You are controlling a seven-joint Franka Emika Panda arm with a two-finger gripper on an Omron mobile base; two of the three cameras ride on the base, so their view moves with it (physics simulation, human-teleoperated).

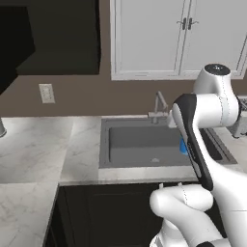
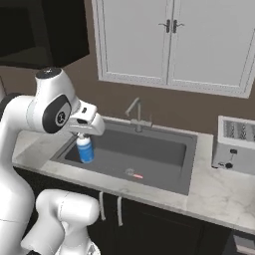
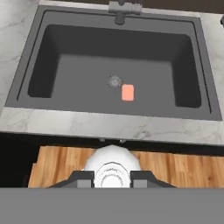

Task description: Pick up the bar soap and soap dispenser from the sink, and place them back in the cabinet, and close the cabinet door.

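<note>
The white arm rises from the base, bends at a dark elbow joint and reaches forward toward the sink [image 2: 185, 164]. The wrist is turned down, so the hand points down in front of the basin. The gripper [image 2: 83, 135] is closed on the white pump top of the soap dispenser [image 2: 85, 149], which hangs upright under it, in front of the sink. In the hand view the two dark fingers [image 3: 83, 178] stand on both sides of the round white top.
</note>
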